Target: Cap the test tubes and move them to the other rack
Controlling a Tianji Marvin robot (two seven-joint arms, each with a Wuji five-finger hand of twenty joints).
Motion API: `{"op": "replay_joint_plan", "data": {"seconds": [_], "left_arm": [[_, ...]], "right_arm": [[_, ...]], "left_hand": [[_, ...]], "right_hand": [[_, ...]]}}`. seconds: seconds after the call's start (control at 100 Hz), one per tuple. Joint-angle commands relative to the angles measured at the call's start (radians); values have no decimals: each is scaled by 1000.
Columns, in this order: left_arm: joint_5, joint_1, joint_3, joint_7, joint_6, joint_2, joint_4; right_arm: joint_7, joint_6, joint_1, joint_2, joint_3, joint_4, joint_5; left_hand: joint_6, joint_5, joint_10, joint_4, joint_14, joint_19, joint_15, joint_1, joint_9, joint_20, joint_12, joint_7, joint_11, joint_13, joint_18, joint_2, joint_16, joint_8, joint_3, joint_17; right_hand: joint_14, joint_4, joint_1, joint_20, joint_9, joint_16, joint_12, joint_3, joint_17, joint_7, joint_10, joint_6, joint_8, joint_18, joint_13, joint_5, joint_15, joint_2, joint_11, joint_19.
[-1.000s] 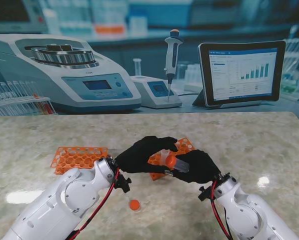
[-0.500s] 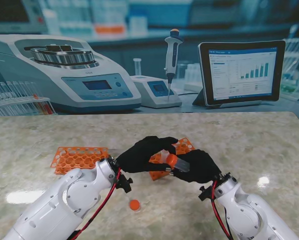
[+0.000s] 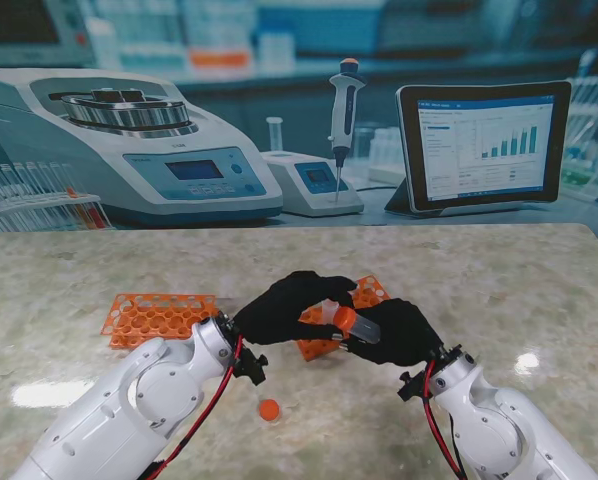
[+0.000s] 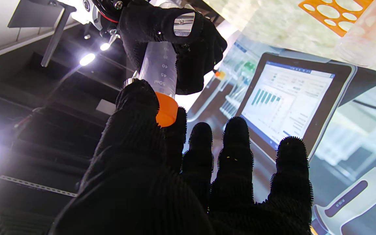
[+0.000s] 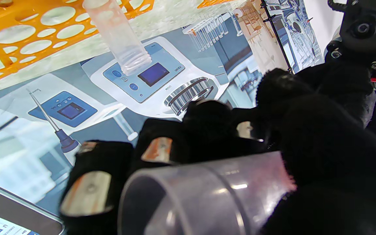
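Over a marbled lab surface (image 3: 499,280), the robot's two black-gloved hands meet to cap a test tube. The right hand (image 3: 399,335) is clamped around a clear test tube (image 3: 361,330), holding it tilted in the air just above the near edge of an orange rack (image 3: 364,295). The left hand (image 3: 289,308) pinches an orange cap (image 3: 344,320) between thumb and forefinger at the tube's mouth, its other fingers spread apart; the left wrist view shows the cap (image 4: 165,109) sitting on the end of the graduated tube (image 4: 160,70), though whether it is fully threaded cannot be told.

A second orange rack (image 3: 159,315) lies to the left, well apart from the hands, and a loose orange cap (image 3: 269,409) rests on the surface nearer to me, between the two arms. In the right wrist view another uncapped tube (image 5: 117,36) stands in the rack (image 5: 28,42) beside the work.

The step in hand appears to be the capping itself, early in the task, since at least one tube is not yet capped. The next move likely calls for the left hand to twist the cap snug while the right keeps the tube from turning, then for the left to let go so the capped tube can be carried across to the left rack and lowered upright into a hole.
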Motion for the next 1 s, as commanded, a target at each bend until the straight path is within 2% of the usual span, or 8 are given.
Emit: {"op": "replay_joint_plan", "data": {"seconds": [0.0,0.11,0.26,0.32,0.45,0.53,0.68,0.99], "left_arm": [[6,3,0,3,-5,-6,2],[14,2,0,10,-11,-7,5],[21,2,0,12,-15,-6,7],[21,3,0,12,-16,-6,8],[22,3,0,10,-20,-5,8],[22,3,1,9,-24,-5,9],[21,3,2,10,-27,-5,11],[13,2,2,-8,-29,-1,10]], "right_arm": [[4,0,-6,-4,-8,-6,0],[5,0,-5,-4,-8,-5,1],[5,0,-5,-4,-8,-5,1],[5,0,-5,-4,-8,-5,1],[6,-1,-4,-4,-9,-4,2],[7,0,-4,-3,-9,-4,2],[8,0,-4,-3,-10,-4,2],[9,1,-4,-3,-10,-5,3]], "left_hand": [[-158,124,-58,65,-37,40,3,186,24,0,8,53,8,32,9,55,9,-6,216,2],[-186,187,-74,44,-40,52,5,187,41,-9,3,-10,14,42,7,36,7,-32,278,3],[-219,224,-82,41,-45,61,3,186,47,-18,-8,-86,12,45,5,44,1,-67,319,4],[-236,231,-81,42,-44,65,3,187,48,-20,-12,-112,12,45,5,27,0,-80,351,3],[-304,217,-69,39,-46,68,1,187,49,-24,-19,-132,8,40,3,-9,-3,-95,398,0],[-326,201,-65,33,-46,70,0,185,49,-27,-24,-156,4,36,4,-17,-4,-117,406,-4],[-353,191,-61,32,-45,69,-1,184,50,-28,-27,-170,2,33,4,-23,-5,-137,414,-6],[-365,161,-60,31,-42,62,-10,181,35,-30,-38,-218,-12,17,4,-25,-10,-180,423,-16]], "right_hand": [[-140,13,48,5,43,45,10,1,28,59,10,-67,30,-13,86,27,134,16,9,105],[-140,13,48,5,43,45,10,0,28,59,12,-67,30,-13,86,27,134,15,9,105],[-140,13,48,5,43,45,10,1,28,59,11,-67,30,-13,86,27,134,16,9,105],[-140,13,47,5,43,45,10,1,28,59,10,-67,30,-13,86,27,134,16,9,105],[-140,13,48,5,44,45,10,0,28,59,12,-67,30,-13,86,27,134,15,10,105],[-140,13,48,5,43,45,10,0,28,59,12,-67,30,-13,86,27,134,17,10,105],[-139,13,48,5,43,44,10,0,28,59,9,-67,30,-13,86,27,134,16,9,105],[-139,12,48,5,43,44,9,-2,28,59,11,-68,30,-13,86,27,134,17,9,105]]}}
